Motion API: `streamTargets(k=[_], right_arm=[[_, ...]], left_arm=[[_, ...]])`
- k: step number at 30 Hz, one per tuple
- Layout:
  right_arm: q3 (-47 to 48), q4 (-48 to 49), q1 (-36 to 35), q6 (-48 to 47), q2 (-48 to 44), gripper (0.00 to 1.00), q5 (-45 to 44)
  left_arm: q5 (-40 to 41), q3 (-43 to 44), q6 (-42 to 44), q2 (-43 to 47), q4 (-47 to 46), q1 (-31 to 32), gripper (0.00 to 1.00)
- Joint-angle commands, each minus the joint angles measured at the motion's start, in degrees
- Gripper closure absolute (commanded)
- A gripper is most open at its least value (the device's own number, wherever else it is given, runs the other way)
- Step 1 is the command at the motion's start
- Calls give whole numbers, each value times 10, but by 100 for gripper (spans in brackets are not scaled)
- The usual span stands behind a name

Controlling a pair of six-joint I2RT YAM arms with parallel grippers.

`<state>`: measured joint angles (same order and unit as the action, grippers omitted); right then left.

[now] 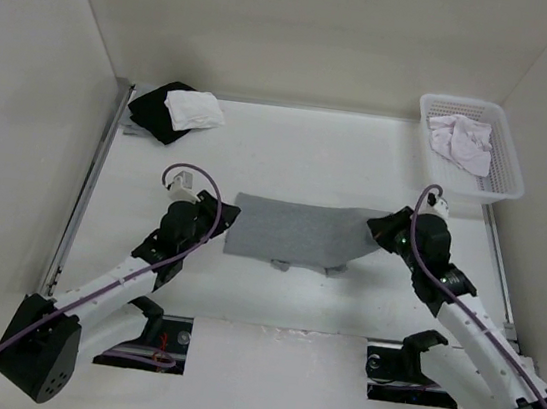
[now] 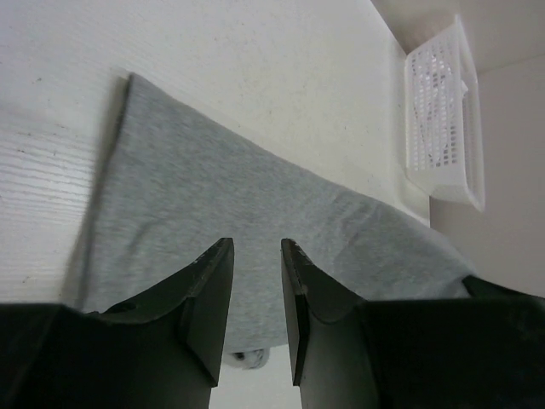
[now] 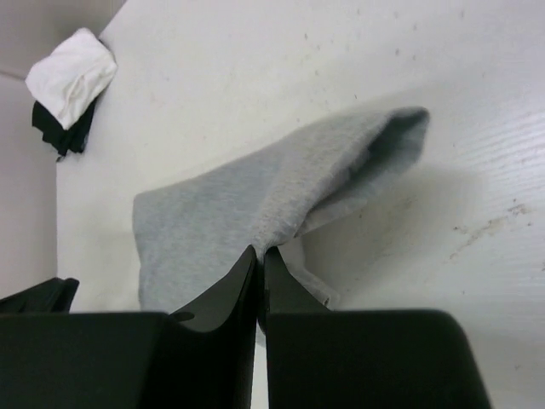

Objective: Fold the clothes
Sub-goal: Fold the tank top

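The garment (image 1: 295, 233) lies lengthwise between both grippers. The right gripper (image 3: 260, 253) pinches its right end; the left gripper (image 2: 255, 247) hovers spread above its left.

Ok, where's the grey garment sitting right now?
In the top view the grey garment lies centre frame, its right edge pinched in the right arm's fingers, with the white basket further back on the right.
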<state>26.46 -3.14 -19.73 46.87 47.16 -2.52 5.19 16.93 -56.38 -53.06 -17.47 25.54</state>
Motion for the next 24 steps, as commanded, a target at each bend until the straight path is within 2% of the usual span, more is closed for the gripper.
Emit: streamTargets(k=[1,6,11,18,22,23,24], right_arm=[[96,-112,-46,-63,1,97,-67],[210,-136,-183,-83,122,96,-134],[344,-162,-293,-78,310,94,-172],[567,-213,-367,-71,570,94,-171],[654,-231,-376,-56,659,94,-166],[663,-227,-376,-44,673,89,-162],[665,-219,-376,-36,681,78,-159]], left_arm=[[12,27,-3,15,-32,13,72],[10,10,-9,59,-19,13,72],[3,-1,-12,111,19,-4,70],[-31,-10,-12,161,44,-54,70],[-55,-14,-12,168,44,-93,70],[-62,-14,-12,168,44,-103,70],[-65,-15,-12,166,44,-112,70]])
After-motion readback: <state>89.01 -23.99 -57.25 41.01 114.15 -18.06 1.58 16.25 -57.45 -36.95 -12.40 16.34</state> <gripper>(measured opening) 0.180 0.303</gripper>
